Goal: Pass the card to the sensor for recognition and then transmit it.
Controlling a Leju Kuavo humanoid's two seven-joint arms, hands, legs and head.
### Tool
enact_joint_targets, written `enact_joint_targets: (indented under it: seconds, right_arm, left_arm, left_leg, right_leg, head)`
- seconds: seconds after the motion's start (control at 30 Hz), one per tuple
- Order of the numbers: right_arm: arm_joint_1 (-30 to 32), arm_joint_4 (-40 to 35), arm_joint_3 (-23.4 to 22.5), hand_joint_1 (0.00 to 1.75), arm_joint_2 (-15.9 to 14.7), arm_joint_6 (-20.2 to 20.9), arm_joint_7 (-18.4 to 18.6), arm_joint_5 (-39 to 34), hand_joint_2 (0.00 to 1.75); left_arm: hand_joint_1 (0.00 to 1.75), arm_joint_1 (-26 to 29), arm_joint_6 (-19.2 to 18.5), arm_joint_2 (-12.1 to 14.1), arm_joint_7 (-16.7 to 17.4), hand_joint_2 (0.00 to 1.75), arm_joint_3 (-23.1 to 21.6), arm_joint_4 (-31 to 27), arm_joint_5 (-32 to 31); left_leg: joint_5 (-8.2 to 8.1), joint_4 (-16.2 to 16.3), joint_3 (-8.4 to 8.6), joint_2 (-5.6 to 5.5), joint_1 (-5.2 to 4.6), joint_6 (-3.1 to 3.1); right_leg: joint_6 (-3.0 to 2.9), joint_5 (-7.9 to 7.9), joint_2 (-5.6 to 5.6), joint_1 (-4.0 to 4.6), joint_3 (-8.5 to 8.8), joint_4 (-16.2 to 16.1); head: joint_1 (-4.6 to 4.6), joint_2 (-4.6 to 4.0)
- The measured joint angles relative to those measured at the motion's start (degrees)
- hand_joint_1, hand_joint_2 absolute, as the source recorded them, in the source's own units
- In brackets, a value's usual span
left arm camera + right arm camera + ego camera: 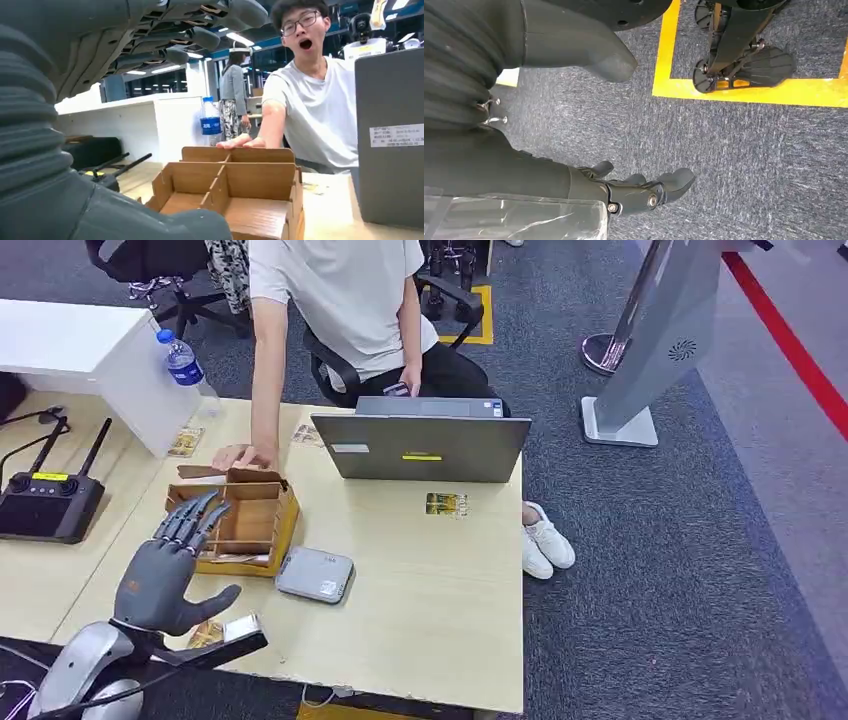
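Left hand [165, 575] open, right hand [574, 150] empty

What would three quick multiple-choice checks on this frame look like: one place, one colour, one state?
1. Where is the grey sensor box?
A. on the laptop
B. on the table just right of the cardboard organizer
C. on the floor

2. What colour is the water bottle's cap?
A. blue
B. red
C. white

3. What is the left hand doing?
A. gripping the bottle
B. pressing the laptop lid
C. held open over the table near the organizer, holding nothing

Answers:
1 B, it lies flat on the table beside the cardboard organizer.
2 A, the water bottle by the white counter has a blue cap.
3 C, the left hand has its fingers spread and nothing in them.
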Motion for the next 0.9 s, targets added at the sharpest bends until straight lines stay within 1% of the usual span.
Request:
enact_joint_targets:
  seconds: [0.07,0.13,0.17,0.27,0.37,0.7,0.9]
  right_arm:
    - [0.0,0.0,0.0,0.0,0.0,0.0,0.0,0.0,1.75]
    - [0.0,0.0,0.0,0.0,0.0,-0.1,0.0,0.0,1.75]
    - [0.0,0.0,0.0,0.0,0.0,-0.1,0.1,0.0,1.75]
    - [0.0,0.0,0.0,0.0,0.0,-0.1,0.1,0.1,1.75]
    - [0.0,0.0,0.0,0.0,0.0,-0.1,0.1,0.1,1.75]
    - [0.1,0.0,0.0,0.0,0.0,-0.1,0.2,0.1,1.75]
    - [0.1,0.0,0.0,0.0,0.0,-0.1,0.2,0.3,1.75]
  left_arm:
    - [0.0,0.2,0.4,0.0,0.5,0.0,0.0,0.0,0.0]
    - [0.0,0.3,0.8,-0.1,2.2,0.0,0.0,0.0,-0.7]
    - [0.0,0.3,0.7,-0.2,3.2,1.75,0.0,0.0,-1.1]
    - [0.0,0.3,0.8,-0.4,5.0,1.75,0.0,0.0,-3.6]
    - [0.0,0.3,0.9,-0.6,5.5,1.75,0.0,0.0,-4.0]
    - [0.0,0.3,1.0,-0.8,5.6,1.75,0.0,0.0,-3.8]
    - [0.0,0.2,0.7,-1.1,6.4,1.75,0.0,0.0,-3.5]
  left_leg:
    - [0.0,0.0,0.0,0.0,0.0,0.0]
    - [0.0,0.0,0.0,0.0,0.0,0.0]
    - [0.0,0.0,0.0,0.0,0.0,0.0]
    - [0.0,0.0,0.0,0.0,0.0,0.0]
    - [0.0,0.0,0.0,0.0,0.0,0.0]
    - [0.0,0.0,0.0,0.0,0.0,0.0]
    - [0.0,0.0,0.0,0.0,0.0,0.0]
  right_leg:
    - [0.0,0.0,0.0,0.0,0.0,0.0]
    - [0.0,0.0,0.0,0.0,0.0,0.0]
    - [0.0,0.0,0.0,0.0,0.0,0.0]
    - [0.0,0.0,0.0,0.0,0.0,0.0]
    - [0.0,0.0,0.0,0.0,0.0,0.0]
    - [0.0,0.0,0.0,0.0,0.0,0.0]
    - [0.0,0.0,0.0,0.0,0.0,0.0]
  head:
    - [-0.02,0.0]
    - [-0.02,0.0]
    - [-0.02,0.0]
    - [-0.02,0.0]
    - [-0.02,0.0]
    - [-0.02,0.0]
    - [-0.02,0.0]
